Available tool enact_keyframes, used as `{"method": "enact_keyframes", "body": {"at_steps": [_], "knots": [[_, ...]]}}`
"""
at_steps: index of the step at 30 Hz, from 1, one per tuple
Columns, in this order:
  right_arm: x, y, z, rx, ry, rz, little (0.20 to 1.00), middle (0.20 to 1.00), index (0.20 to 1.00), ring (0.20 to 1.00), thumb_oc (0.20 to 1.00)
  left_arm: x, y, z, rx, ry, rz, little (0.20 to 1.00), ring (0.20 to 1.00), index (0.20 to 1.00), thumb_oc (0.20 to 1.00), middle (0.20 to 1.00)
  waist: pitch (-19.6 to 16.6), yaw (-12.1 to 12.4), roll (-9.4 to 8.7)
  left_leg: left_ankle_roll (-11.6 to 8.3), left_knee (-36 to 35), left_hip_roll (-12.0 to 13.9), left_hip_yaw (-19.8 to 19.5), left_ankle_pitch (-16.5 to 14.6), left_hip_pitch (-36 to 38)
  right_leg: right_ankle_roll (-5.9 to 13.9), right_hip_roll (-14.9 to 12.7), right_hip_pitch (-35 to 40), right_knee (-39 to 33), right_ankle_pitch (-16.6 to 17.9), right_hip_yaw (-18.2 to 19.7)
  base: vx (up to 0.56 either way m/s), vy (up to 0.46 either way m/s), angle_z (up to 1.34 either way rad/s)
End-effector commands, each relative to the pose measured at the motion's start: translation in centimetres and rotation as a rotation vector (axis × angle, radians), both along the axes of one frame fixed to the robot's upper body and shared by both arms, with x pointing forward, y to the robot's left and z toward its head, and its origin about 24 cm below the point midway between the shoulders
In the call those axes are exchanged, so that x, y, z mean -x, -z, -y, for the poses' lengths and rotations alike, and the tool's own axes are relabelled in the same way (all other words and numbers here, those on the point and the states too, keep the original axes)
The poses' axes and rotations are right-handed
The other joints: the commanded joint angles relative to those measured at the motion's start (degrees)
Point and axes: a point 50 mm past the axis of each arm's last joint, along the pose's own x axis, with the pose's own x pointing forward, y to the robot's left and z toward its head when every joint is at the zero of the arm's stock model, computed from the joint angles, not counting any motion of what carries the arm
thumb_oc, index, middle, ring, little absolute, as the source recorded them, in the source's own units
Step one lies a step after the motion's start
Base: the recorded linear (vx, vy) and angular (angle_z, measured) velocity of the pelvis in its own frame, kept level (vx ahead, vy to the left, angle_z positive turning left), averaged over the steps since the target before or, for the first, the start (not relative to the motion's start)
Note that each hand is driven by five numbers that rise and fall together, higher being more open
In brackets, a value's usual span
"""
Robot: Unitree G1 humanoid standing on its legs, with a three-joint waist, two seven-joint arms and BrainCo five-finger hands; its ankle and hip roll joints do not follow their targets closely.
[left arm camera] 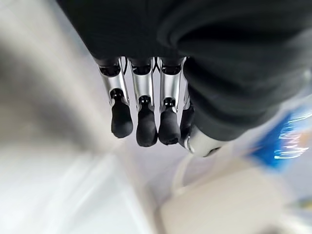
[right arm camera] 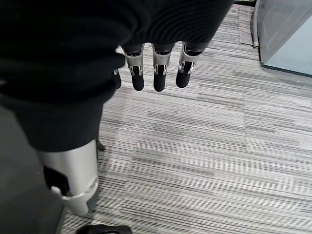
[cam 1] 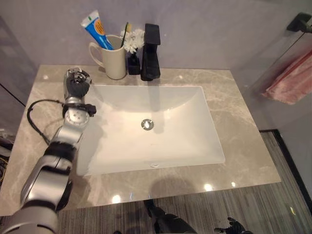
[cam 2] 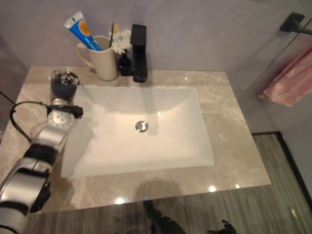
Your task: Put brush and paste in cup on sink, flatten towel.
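Brush (cam 1: pixel 127 30) and paste (cam 1: pixel 97 30) look already in the cup (cam 1: pixel 115 61), so the towel (cam 1: pixel 291 80) far right suits the slack-fingered, empty right robot hand (right arm camera: pixel 155 73), not the closed left robot hand (cam 1: pixel 77 82).

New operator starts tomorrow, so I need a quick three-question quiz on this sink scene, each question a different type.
1. True or false: the toothpaste tube stands in the cup.
2. Where does the pink towel hang? A) in the basin B) on a rail to the right of the counter C) over the faucet
3. Fill in: the left hand is over the counter, just left of the ____.

Key:
1. True; the toothbrush is in it too.
2. B, away from the black faucet.
3. Sink basin; its fingers are curled shut and hold nothing.
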Motion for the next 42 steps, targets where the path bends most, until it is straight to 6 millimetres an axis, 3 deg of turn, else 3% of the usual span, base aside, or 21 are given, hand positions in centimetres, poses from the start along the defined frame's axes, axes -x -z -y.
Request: {"method": "enact_keyframes", "body": {"at_steps": [1,2,3,7,11,14,15,17,20,21,23,24,25,26,27,30,31,33,37,40,42], "knots": [[1.7,0.0,1.3,0.049,-0.075,-0.125,1.0,1.0,1.0,1.0,1.0,4.5,-3.7,0.2,-0.118,0.09,0.285,0.2,0.2,0.2,0.2,0.2,2.3,4.4,-0.01,1.26,0.6,-2.3,-12.2,1.8,5.7,5.96,-0.4,5.6,0.0,-4.6,-4.4,-0.01,0.059,0.2],[1.7,0.0,1.3,0.05,-0.08,-0.126,1.0,1.0,1.0,1.0,1.0,4.7,-3.6,0.1,-0.118,0.085,0.283,0.2,0.2,0.2,0.2,0.2,2.3,4.0,-0.13,1.29,0.6,-2.6,-12.3,2.1,5.5,5.96,-0.6,5.5,0.0,-4.4,-4.4,-0.12,0.162,0.14],[0.9,-0.1,1.2,0.053,-0.14,-0.13,1.0,1.0,1.0,1.0,1.0,8.3,-3.3,-1.0,-0.154,0.08,0.339,0.2,0.2,0.2,0.2,0.2,2.5,7.5,-0.74,2.46,2.5,-3.6,-22.2,1.9,7.3,5.87,-1.4,7.3,0.0,-3.6,-3.3,-0.1,0.138,0.2],[-0.5,-0.5,1.5,0.054,-0.095,-0.054,1.0,1.0,1.0,1.0,1.0,10.7,-1.5,-2.1,-0.094,0.069,0.295,0.2,0.2,0.2,0.2,0.2,2.0,7.8,-0.55,3.3,1.9,-4.6,-22.5,0.8,8.1,6.95,-3.8,8.4,0.0,-2.6,-4.2,-0.14,0.19,0.14],[-2.1,-0.8,1.0,0.031,-0.1,0.01,1.0,1.0,1.0,1.0,1.0,13.5,2.1,-5.8,-0.119,-0.108,0.124,0.2,0.2,0.2,0.2,0.2,2.4,9.7,-1.26,5.03,1.1,-7.7,-22.9,-1.0,9.5,8.97,-6.9,9.8,0.0,0.1,-5.7,-0.2,0.225,0.17],[-3.4,-1.0,0.1,0.008,-0.124,0.071,1.0,1.0,1.0,1.0,1.0,15.2,5.5,-8.3,0.001,-0.253,0.027,0.464,0.464,0.464,0.464,0.464,3.2,10.3,-2.11,6.38,1.3,-10.0,-23.8,-0.8,10.3,10.41,-9.0,10.7,0.0,3.0,-5.5,-0.26,0.238,0.03],[-3.0,-0.8,-0.3,-0.008,-0.101,0.078,1.0,1.0,1.0,1.0,1.0,16.3,7.2,-9.4,0.06,-0.328,-0.024,1.0,1.0,1.0,1.0,1.0,3.9,10.6,-2.49,7.06,1.3,-11.1,-24.6,-0.5,10.9,11.02,-10.2,11.4,0.3,3.9,-5.4,-0.21,0.207,0.13],[-2.7,-0.6,-0.6,-0.017,-0.091,0.074,1.0,1.0,1.0,1.0,1.0,16.8,8.1,-9.9,0.071,-0.364,-0.057,1.0,1.0,1.0,1.0,1.0,4.2,10.8,-2.65,7.39,1.3,-11.5,-24.9,-0.4,11.3,11.17,-10.7,11.7,0.6,4.2,-5.6,-0.16,0.16,0.21],[-0.8,0.4,-1.7,-0.059,-0.028,0.012,1.0,1.0,1.0,1.0,1.0,20.6,16.2,-12.1,0.155,-0.588,-0.473,1.0,1.0,1.0,1.0,1.0,6.4,10.6,-1.26,8.35,0.6,-11.4,-24.5,0.5,13.0,11.32,-10.8,11.9,5.0,4.3,-7.1,-0.21,0.187,0.26],[-0.8,0.3,-1.7,-0.059,-0.027,0.014,1.0,1.0,1.0,1.0,1.0,20.5,16.2,-12.1,0.155,-0.587,-0.471,1.0,1.0,1.0,1.0,1.0,6.4,10.6,-1.44,8.37,0.6,-11.6,-24.5,0.7,12.8,11.34,-11.0,11.7,5.1,4.4,-7.0,-0.17,0.123,0.08],[0.3,0.7,-1.6,-0.069,0.006,-0.042,1.0,1.0,1.0,1.0,1.0,22.2,19.2,-11.8,0.131,-0.557,-0.704,1.0,1.0,1.0,1.0,1.0,7.3,10.4,0.29,8.39,0.6,-10.8,-23.9,2.4,12.1,10.08,-9.8,11.4,9.3,0.6,-8.8,-0.28,0.152,-0.04],[0.3,0.7,-1.3,-0.05,-0.03,-0.083,1.0,1.0,1.0,1.0,1.0,23.7,21.4,-11.9,-0.127,-0.47,-1.02,1.0,1.0,1.0,1.0,1.0,7.4,10.0,1.2,8.24,0.6,-10.2,-23.0,3.6,11.1,9.49,-8.5,11.6,13.0,-2.4,-9.7,-0.26,0.129,-0.15],[0.3,0.7,-1.3,-0.05,-0.03,-0.083,1.0,1.0,1.0,1.0,1.0,23.7,21.4,-11.9,-0.128,-0.47,-1.02,1.0,1.0,1.0,1.0,1.0,7.4,10.0,1.17,8.25,0.6,-10.3,-22.9,3.7,11.0,9.49,-8.6,11.5,13.0,-2.4,-9.6,-0.34,0.117,-0.39],[-0.1,0.8,-2.2,-0.051,-0.115,-0.086,1.0,1.0,1.0,1.0,1.0,23.8,23.5,-10.9,-0.354,-0.385,-1.152,1.0,1.0,1.0,1.0,1.0,6.9,10.1,1.55,8.0,0.6,-9.3,-21.5,4.5,9.8,8.7,-7.9,13.2,15.0,-6.5,-11.4,-0.17,0.035,-0.35],[-0.1,0.8,-2.2,-0.049,-0.113,-0.085,1.0,1.0,1.0,1.0,1.0,23.7,23.6,-10.8,-0.354,-0.382,-1.152,1.0,1.0,1.0,1.0,1.0,6.8,10.3,1.62,7.98,0.6,-9.3,-21.5,4.4,9.8,8.69,-7.9,13.1,15.1,-6.7,-11.4,-0.26,0.052,-0.32],[-1.3,0.1,-0.7,0.008,-0.182,-0.078,1.0,1.0,1.0,1.0,1.0,28.8,29.2,-8.1,-0.195,-0.268,-1.525,1.0,1.0,1.0,1.0,1.0,5.4,11.3,3.15,8.13,0.6,-7.9,-16.2,5.9,6.9,7.65,-7.4,16.6,20.2,-12.4,-14.5,-0.23,0.056,-0.61],[-1.3,0.1,-0.7,0.01,-0.181,-0.078,1.0,1.0,1.0,1.0,1.0,28.8,29.3,-8.0,-0.194,-0.266,-1.524,1.0,1.0,1.0,1.0,1.0,5.4,11.5,3.18,8.13,0.6,-7.9,-16.1,5.8,6.9,7.66,-7.4,16.4,20.4,-12.6,-14.4,-0.19,0.048,-0.98],[-3.7,-0.5,-0.6,0.021,-0.215,-0.03,1.0,1.0,1.0,1.0,1.0,32.1,32.7,-4.5,-0.074,-0.176,-1.791,1.0,1.0,1.0,1.0,1.0,4.5,12.5,4.12,8.08,0.6,-6.6,-8.8,6.4,6.0,7.5,-10.7,20.8,21.3,-15.3,-21.0,-0.17,0.014,-1.19],[-4.9,-0.6,-2.0,-0.019,-0.236,0.024,1.0,1.0,1.0,1.0,1.0,31.3,33.9,-1.6,0.082,-0.116,-1.8,1.0,1.0,1.0,1.0,1.0,3.2,13.5,3.26,7.77,1.0,-5.6,-1.8,6.3,4.8,8.77,-12.6,25.0,20.0,-17.0,-24.0,-0.13,-0.088,-2.0],[-4.4,-0.2,-3.2,-0.051,-0.258,0.036,1.0,1.0,1.0,1.0,1.0,31.1,34.5,0.1,0.138,-0.115,-1.804,1.0,1.0,1.0,1.0,1.0,2.9,14.8,2.09,6.38,1.2,-3.2,5.1,7.7,3.4,8.46,-11.5,26.4,13.3,-18.1,-24.9,-0.16,-0.269,-1.63],[-4.4,-0.2,-3.2,-0.051,-0.258,0.035,1.0,1.0,1.0,1.0,1.0,31.1,34.5,0.1,0.138,-0.115,-1.804,1.0,1.0,1.0,1.0,1.0,2.8,14.9,2.11,6.33,1.2,-3.2,5.3,7.7,3.4,8.41,-11.5,26.4,13.2,-18.0,-24.8,-0.07,-0.216,-1.97]]}}
